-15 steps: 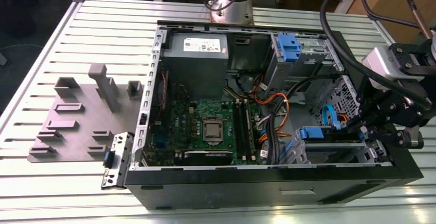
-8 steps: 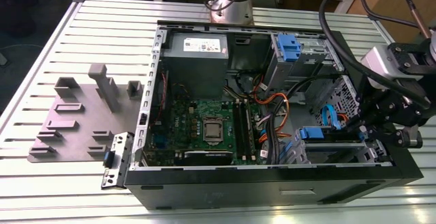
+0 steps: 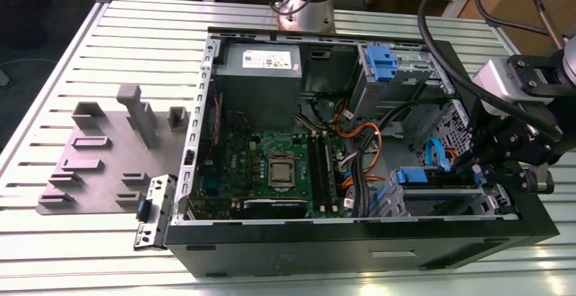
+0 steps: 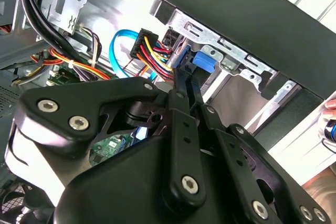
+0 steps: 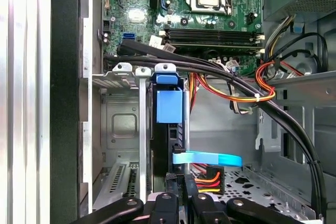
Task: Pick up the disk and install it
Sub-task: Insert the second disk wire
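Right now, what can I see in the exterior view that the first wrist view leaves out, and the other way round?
The exterior view alone takes in the grey fixture plate at its left, the robot's base behind the open computer case, and a second blue carrier in the upper bay.

The first wrist view alone looks closely down the drive cage, with the disk standing edge-on in its slot and the flat blue cable beside it.

Both show the green motherboard, the orange and yellow wires and the gripper.
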Robot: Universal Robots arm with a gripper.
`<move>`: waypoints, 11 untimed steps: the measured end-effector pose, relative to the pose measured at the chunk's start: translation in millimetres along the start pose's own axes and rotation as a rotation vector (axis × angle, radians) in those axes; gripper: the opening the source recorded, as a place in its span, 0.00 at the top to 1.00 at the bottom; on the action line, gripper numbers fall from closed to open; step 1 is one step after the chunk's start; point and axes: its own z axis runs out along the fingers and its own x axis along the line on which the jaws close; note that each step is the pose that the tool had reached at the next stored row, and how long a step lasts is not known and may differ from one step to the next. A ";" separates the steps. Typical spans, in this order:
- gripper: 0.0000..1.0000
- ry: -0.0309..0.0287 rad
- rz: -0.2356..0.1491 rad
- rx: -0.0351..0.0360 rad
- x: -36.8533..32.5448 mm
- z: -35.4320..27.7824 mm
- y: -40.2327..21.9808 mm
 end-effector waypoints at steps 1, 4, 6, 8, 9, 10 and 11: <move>0.84 0.0005 0.000 0.0000 0.0 0.0 0.1; 0.84 0.0017 0.000 0.0000 -0.1 0.0 0.4; 0.84 0.0018 0.000 0.0000 -0.1 0.0 0.4; 0.84 0.0018 0.000 0.0000 0.0 0.0 0.8; 0.84 0.0018 0.000 0.0000 0.0 0.1 1.2; 0.84 0.0017 0.000 0.0001 0.0 0.1 1.5; 0.84 0.0018 0.000 0.0001 0.0 0.1 1.9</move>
